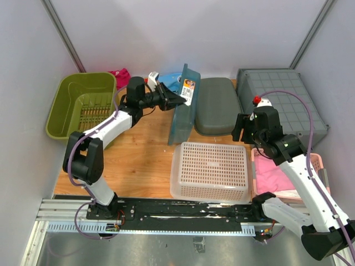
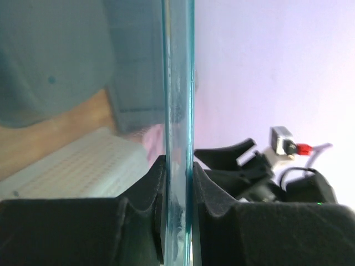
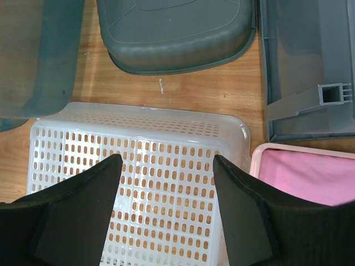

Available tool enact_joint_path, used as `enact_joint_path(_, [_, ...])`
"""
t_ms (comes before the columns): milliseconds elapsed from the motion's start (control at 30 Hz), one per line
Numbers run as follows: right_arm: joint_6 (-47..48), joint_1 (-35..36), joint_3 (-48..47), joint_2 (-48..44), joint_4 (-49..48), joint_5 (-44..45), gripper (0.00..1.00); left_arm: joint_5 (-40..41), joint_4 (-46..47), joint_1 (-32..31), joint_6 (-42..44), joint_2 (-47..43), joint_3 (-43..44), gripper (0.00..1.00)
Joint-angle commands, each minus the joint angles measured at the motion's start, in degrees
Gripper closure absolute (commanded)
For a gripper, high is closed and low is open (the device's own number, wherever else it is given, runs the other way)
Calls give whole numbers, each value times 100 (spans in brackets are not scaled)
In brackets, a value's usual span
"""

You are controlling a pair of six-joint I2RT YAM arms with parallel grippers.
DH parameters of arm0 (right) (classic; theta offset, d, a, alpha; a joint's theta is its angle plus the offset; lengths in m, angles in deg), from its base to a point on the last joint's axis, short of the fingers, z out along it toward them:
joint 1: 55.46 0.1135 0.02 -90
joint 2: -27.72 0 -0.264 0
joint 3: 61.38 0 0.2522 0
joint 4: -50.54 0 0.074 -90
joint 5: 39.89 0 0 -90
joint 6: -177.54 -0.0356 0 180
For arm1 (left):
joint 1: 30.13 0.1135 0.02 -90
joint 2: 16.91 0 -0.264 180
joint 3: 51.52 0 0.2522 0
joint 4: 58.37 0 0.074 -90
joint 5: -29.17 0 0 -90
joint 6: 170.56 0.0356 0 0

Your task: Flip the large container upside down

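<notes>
Your left gripper (image 2: 177,166) is pinched tight on the thin wall of the blue container (image 2: 177,83). The jaws sit narrow, with the wall squeezed between the two pads. The grip is up at the top rim, next to the paper label (image 1: 188,91).

The blue container is the big one you need to flip. Right now it stands up on its side, just behind the far left corner of the white basket (image 1: 211,172). Its low edge rests on the surface (image 1: 138,160).

Here is what could go wrong. The wall is smooth and thin, so I think it could slip out of the pads as you tip it. Then the container might flop back the wrong way. If you tip it to the right, it could land on the dark grey tub (image 1: 216,105), which lies just behind the white basket. If it drops toward you, it could hit the white basket itself and end up leaning.

Your right gripper (image 3: 166,166) is wide and holds nothing. It hangs over the right side of the white basket.

More things crowd the spot. A grey crate (image 1: 280,100) sits behind and to the right of the white basket. A pink basket (image 1: 277,177) is just beside it on the right. A green basket (image 1: 83,102) is well apart on the left. The bare wood left of the white basket looks like the best landing place.
</notes>
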Motion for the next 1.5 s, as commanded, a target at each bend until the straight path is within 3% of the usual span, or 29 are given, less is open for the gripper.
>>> enact_joint_path(0, [59,59,71,-93,-73,24,32,-752,3355,96,-2287,-90,-535,100])
enact_joint_path(300, [9,59,92,-91,-48,-2,32,-604,6211,452,-4536,805,-1497,100])
enact_joint_path(533, [31,59,126,-116,-25,40,32,-544,6344,599,-4470,1120,-1874,99])
enact_joint_path(733, [49,59,99,-77,-14,61,32,-579,5606,883,-3821,995,-2209,80])
enact_joint_path(967, [15,64,123,-41,-24,60,32,-677,4908,1046,-3105,945,-2419,66])
enact_joint_path(1033, [5,59,125,-51,-26,83,32,-688,4608,1115,-2812,878,-2436,56])
enact_joint_path(1333, [-24,59,112,9,-21,78,32,-46,759,1286,-126,310,-1599,35])
enact_joint_path(1467, [-36,59,99,20,-27,86,32,429,-352,1287,598,115,-1158,28])
